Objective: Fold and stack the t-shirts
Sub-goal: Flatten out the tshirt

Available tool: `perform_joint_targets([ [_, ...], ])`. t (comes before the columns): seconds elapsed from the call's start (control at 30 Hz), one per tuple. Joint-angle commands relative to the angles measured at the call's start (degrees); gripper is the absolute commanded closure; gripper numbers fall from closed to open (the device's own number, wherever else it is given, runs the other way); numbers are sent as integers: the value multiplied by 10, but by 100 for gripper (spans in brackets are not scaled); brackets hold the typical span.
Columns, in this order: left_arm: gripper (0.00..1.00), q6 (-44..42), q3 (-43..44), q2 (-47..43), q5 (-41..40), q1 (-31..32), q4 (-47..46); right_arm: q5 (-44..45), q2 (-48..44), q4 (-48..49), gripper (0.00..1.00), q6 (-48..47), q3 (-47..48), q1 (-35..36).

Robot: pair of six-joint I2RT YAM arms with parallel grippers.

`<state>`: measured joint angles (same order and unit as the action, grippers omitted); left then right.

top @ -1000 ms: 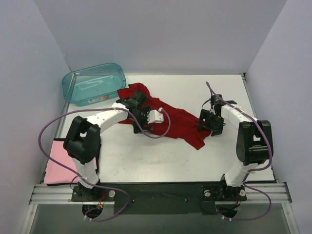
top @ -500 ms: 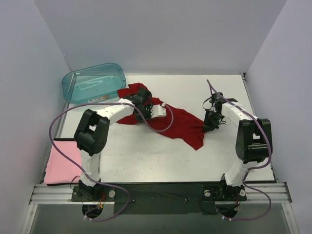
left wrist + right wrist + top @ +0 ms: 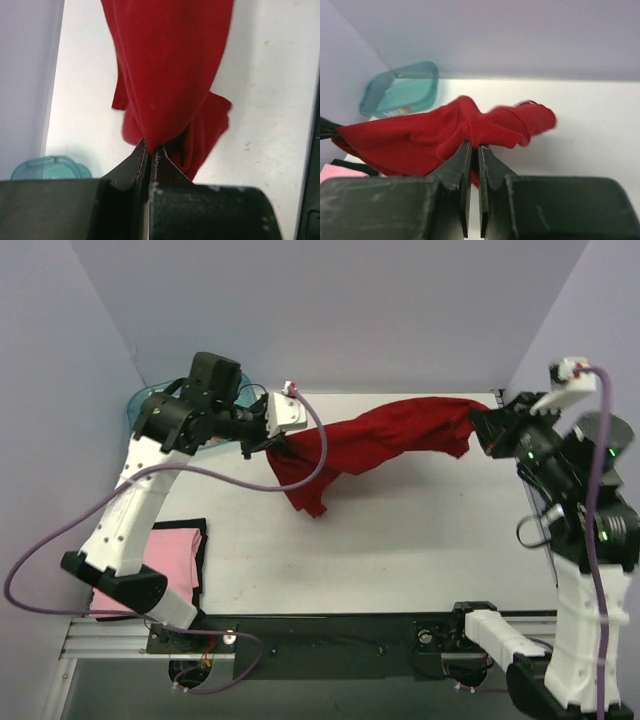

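The dark red t-shirt (image 3: pixel 380 440) hangs stretched in the air between both arms, above the back of the table. My left gripper (image 3: pixel 274 443) is shut on its left end, where a loose flap droops down; in the left wrist view the cloth (image 3: pixel 170 75) runs away from the pinched jaws (image 3: pixel 151 148). My right gripper (image 3: pixel 478 427) is shut on the right end, and in the right wrist view the red shirt (image 3: pixel 420 137) bunches at the closed jaws (image 3: pixel 474 146). The pale pink t-shirt (image 3: pixel 160 558) lies folded at the near left on a dark mat.
A translucent teal plastic tub (image 3: pixel 150 405) stands at the back left, partly behind the left arm, also seen as a tub (image 3: pixel 400 90) in the right wrist view. Pale walls close in the table (image 3: pixel 400 550) on three sides. Purple cables loop from both arms.
Both grippers have shut on the red shirt and lifted it off the table, pulling its ends apart. The left arm swung up and back; the right arm rose to the far right.
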<state>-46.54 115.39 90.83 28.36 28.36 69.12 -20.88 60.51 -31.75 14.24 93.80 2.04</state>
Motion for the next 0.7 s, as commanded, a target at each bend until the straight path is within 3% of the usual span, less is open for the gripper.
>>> perform_joint_targets([
  [0.0, 100, -4, 24, -60, 140, 0, 209, -110, -80, 25, 100, -10, -12, 7],
  [0.13, 100, -35, -19, -108, 158, -1, 211, -158, -116, 73, 100, 23, -30, 8],
  [0.3, 100, -61, -139, -87, 111, -4, 122, -113, -102, 69, 100, 37, -88, 8],
  [0.37, 83, -33, -164, -52, 72, -9, 48, -78, -87, 70, 100, 39, -135, 7],
  [0.4, 63, -19, -184, -40, 52, -9, -29, -62, -74, 70, 100, 40, -167, 7],
  [0.47, 46, 29, -215, -5, -21, -16, -159, -29, -45, 84, 100, 51, -217, 7],
  [0.53, 39, 77, -241, 33, -104, -22, -302, -11, -1, 116, 100, 71, -272, 6],
  [0.6, 38, 103, -234, 88, -184, -23, -372, -4, 52, 128, 100, 97, -304, 5],
  [0.67, 37, 116, -194, 118, -219, -19, -364, 16, 104, 128, 100, 118, -317, -1],
])
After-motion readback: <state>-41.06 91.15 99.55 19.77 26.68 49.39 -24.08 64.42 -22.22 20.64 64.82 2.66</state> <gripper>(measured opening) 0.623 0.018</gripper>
